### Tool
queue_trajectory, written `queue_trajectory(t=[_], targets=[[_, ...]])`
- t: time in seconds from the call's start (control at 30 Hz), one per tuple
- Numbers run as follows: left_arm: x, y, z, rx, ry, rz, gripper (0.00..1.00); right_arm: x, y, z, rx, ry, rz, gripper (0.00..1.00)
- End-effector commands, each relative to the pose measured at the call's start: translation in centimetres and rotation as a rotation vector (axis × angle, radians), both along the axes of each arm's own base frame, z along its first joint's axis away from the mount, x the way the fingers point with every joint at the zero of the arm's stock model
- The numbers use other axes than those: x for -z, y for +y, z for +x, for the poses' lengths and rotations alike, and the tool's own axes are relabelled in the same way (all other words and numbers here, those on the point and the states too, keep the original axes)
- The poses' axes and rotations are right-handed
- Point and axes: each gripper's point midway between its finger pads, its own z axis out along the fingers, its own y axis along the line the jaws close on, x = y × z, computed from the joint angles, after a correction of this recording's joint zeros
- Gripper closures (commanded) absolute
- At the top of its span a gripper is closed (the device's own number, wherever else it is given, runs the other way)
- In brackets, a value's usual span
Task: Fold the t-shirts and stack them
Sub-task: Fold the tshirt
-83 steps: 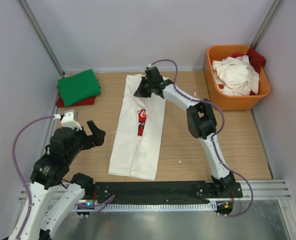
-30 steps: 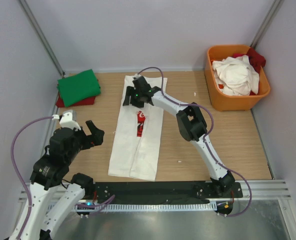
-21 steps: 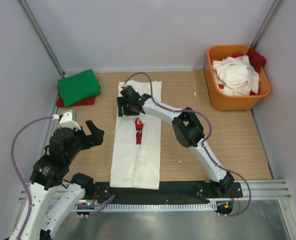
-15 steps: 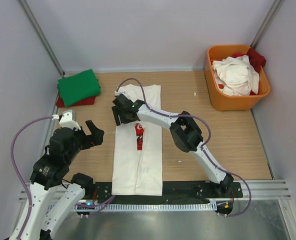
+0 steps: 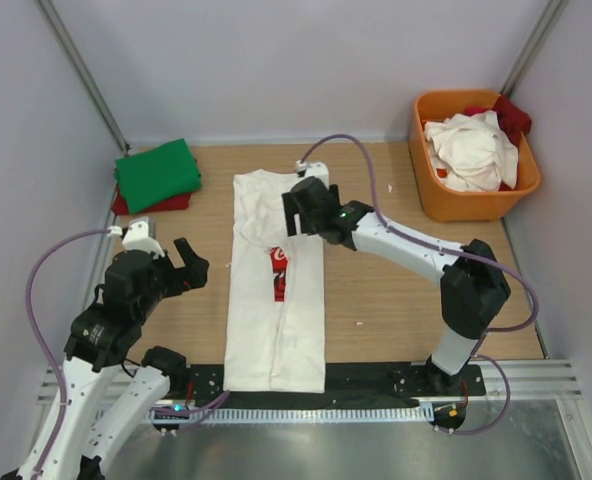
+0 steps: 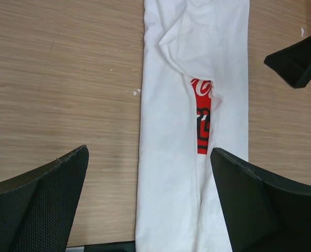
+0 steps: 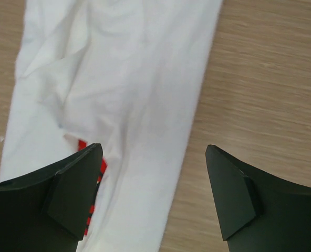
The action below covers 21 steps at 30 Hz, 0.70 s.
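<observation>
A white t-shirt (image 5: 276, 330) with a red chest print (image 5: 278, 272) lies folded lengthwise into a long strip down the middle of the table. My right gripper (image 5: 296, 212) hovers over the strip's upper right part, open and holding nothing. In the right wrist view the right gripper (image 7: 153, 149) straddles the shirt's (image 7: 134, 79) right edge. My left gripper (image 5: 190, 264) hangs open to the left of the strip. In the left wrist view the left gripper (image 6: 149, 152) looks down on the shirt (image 6: 166, 157) and its print (image 6: 201, 131). A folded green t-shirt (image 5: 158, 172) rests on a red one (image 5: 154, 205) at the back left.
An orange tub (image 5: 473, 205) at the back right holds crumpled white (image 5: 471, 150) and red (image 5: 511, 115) shirts. Grey walls close in the table on three sides. The black base rail (image 5: 366, 380) runs along the near edge, under the strip's lower end.
My right gripper, which had dragged the shirt's top end leftward, has let go, opened and swung back right. The strip now lies straight. The left arm stayed put.
</observation>
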Motion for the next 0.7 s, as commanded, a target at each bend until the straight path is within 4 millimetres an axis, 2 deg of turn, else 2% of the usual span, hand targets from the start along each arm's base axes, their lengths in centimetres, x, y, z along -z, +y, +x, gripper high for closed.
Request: queue_trajectory(t=[0.0,0.03,0.07,0.13,0.2,0.27,0.3,0.33,0.37,0.43,0.47,0.5,0.57,0.67], targets=[[-1.1,0.4,0.4,-0.026,-0.048,-0.009,0.0,1.7,-3.4,4.2,0.095,0.065,0.186,0.14],[-1.1,0.4,0.4,-0.026,-0.05,-0.011,0.0,2.3,-3.0,4.9,0.07,0.102,0.226,0.16],[-1.2,0.4,0.4,-0.026,-0.055,-0.012,0.0,2.4,-4.4,6.8,0.107,0.103,0.251,0.18],[-1.1,0.3,0.4,-0.022,-0.053,-0.012,0.0,2.8,-3.8,8.5,0.073,0.127,0.321,0.2],[-1.0,0.2,0.5,-0.019,-0.045,-0.009,0.0,2.9,-4.6,10.7,0.084,0.131,0.378,0.21],[-0.9,0.3,0.6,-0.022,-0.04,-0.006,0.0,4.1,-4.0,12.8,0.076,0.171,0.422,0.23],[-0.8,0.2,0.7,-0.02,-0.036,-0.005,0.0,3.7,-4.3,14.3,0.085,0.16,0.442,0.25],[-0.7,0.2,0.7,-0.02,-0.031,-0.003,0.0,4.3,-4.2,14.8,0.083,0.172,0.45,0.27],[-0.7,0.2,0.7,-0.02,-0.03,-0.003,0.0,6.5,-4.0,15.2,0.082,0.214,0.452,0.28],[-0.7,0.2,0.7,-0.024,-0.029,-0.002,0.0,6.7,-3.8,16.7,0.086,0.212,0.473,0.3],[-0.7,0.3,0.7,-0.026,-0.03,-0.002,0.0,8.6,-3.7,17.1,0.093,0.237,0.468,0.31],[-0.7,0.4,0.7,-0.029,-0.03,0.0,0.0,8.4,-3.6,18.0,0.096,0.227,0.475,0.33],[-0.6,0.4,0.7,-0.03,-0.03,-0.001,0.0,9.7,-3.8,18.6,0.113,0.243,0.467,0.38],[-0.6,0.4,0.8,-0.033,-0.024,0.002,0.0,11.3,-4.1,19.9,0.134,0.248,0.468,0.61]])
